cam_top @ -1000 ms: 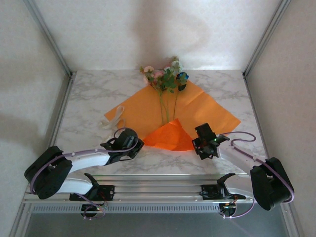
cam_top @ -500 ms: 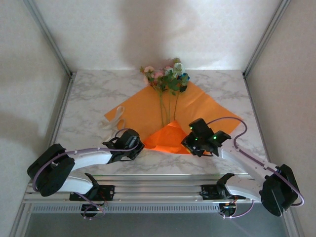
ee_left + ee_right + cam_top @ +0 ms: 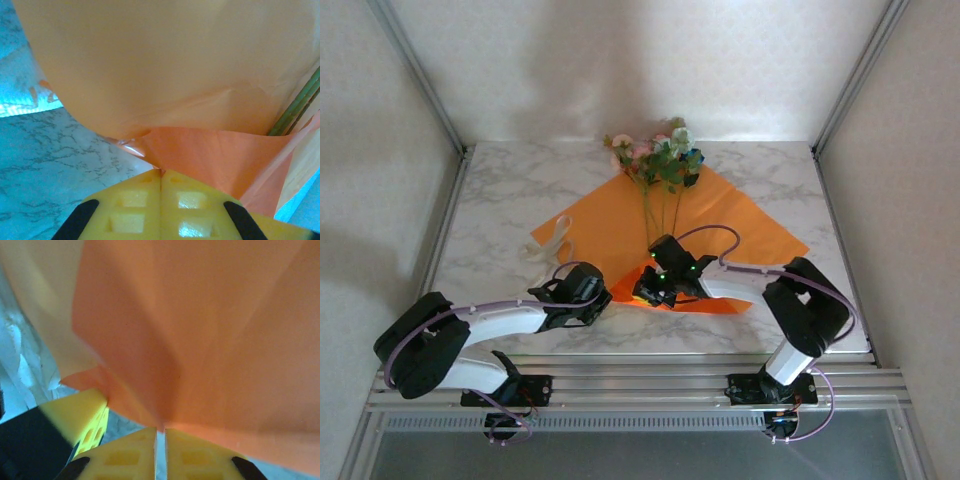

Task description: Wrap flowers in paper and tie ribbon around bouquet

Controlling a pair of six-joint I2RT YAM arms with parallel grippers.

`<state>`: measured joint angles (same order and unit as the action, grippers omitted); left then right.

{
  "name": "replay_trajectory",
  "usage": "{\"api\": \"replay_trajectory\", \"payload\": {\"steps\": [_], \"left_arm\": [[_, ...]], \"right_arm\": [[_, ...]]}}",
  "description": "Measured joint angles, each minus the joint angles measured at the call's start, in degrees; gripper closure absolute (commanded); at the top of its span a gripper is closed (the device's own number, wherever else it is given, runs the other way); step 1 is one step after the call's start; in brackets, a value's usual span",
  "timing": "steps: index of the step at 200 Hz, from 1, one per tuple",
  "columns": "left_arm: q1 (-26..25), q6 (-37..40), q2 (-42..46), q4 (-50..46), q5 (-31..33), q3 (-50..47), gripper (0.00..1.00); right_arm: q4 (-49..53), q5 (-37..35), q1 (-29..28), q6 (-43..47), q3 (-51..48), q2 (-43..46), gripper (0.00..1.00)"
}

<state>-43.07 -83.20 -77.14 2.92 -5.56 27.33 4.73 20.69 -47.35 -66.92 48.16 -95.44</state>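
We saw the flowers (image 3: pixel 660 160) lying on the paper (image 3: pixel 605 222) at mid-tabletop (image 3: pixel 500 200), stems toward its folded-up near corner. The left pincer (image 3: pixel 161 172) was pressed together, pinching that fold's orange edge, and the right pincer was still slightly open at the edge.

Your paper (image 3: pixel 610 220) is bright, glossy orange: deeper where it folds over at the near edge, paler and yellowish where light comes through it. The flowers (image 3: pixel 660 158) carry pink, white and blue blooms among green leaves, and their thin stems (image 3: pixel 295 106) are green against the orange. To the left you have a pale cream ribbon (image 3: pixel 552 240). The worktop (image 3: pixel 500 200) is white marble with grey veining. The left pincer (image 3: pixel 161 172) and right pincer (image 3: pixel 161 431) have yellow fingers with black behind. The arms (image 3: pixel 505 322) are white with black joints and purple cables (image 3: pixel 712 229).
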Motion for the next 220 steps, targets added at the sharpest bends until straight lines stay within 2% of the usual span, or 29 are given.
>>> {"api": "replay_trajectory", "payload": {"steps": [54, 83, 109, 121, 144, 163, 188, 209, 220], "left_arm": [[-1.0, 0.8, 2.3, -0.2, 1.4, 0.0, 1.00], [-1.6, 2.1, 2.8, 0.1, 2.2, -0.3, 0.73], [-1.7, 2.6, 3.0, 1.2, 3.0, -2.1, 0.57], [-1.7, 2.9, 3.0, 1.5, 3.8, -2.9, 0.55], [-1.7, 3.1, 3.0, 2.8, 5.6, -3.6, 0.56], [-1.2, 3.6, 3.0, 4.5, 6.8, -3.8, 0.62], [0.5, 4.9, 2.9, 6.4, 7.7, -4.0, 0.77], [1.3, 6.2, 2.7, 7.2, 8.2, -4.0, 0.93], [1.3, 6.5, 2.8, 7.2, 8.6, -4.0, 0.97]], "right_arm": [[-3.7, 0.7, 1.5, -1.3, -1.0, -4.0, 0.90], [-6.5, 2.2, 2.3, -2.8, -1.8, -4.3, 0.91], [-9.1, 3.7, 2.9, -4.3, -3.0, -4.4, 0.91], [-9.7, 4.0, 3.0, -4.6, -3.2, -4.4, 0.91], [-9.9, 4.3, 3.0, -4.9, -3.3, -4.4, 0.91], [-10.1, 4.5, 3.2, -4.9, -3.4, -4.4, 0.91], [-10.5, 4.7, 3.3, -4.9, -3.6, -4.4, 0.92], [-10.6, 4.8, 3.3, -4.9, -3.6, -4.4, 0.92], [-10.6, 4.9, 3.4, -4.9, -3.6, -4.5, 0.92]]}}
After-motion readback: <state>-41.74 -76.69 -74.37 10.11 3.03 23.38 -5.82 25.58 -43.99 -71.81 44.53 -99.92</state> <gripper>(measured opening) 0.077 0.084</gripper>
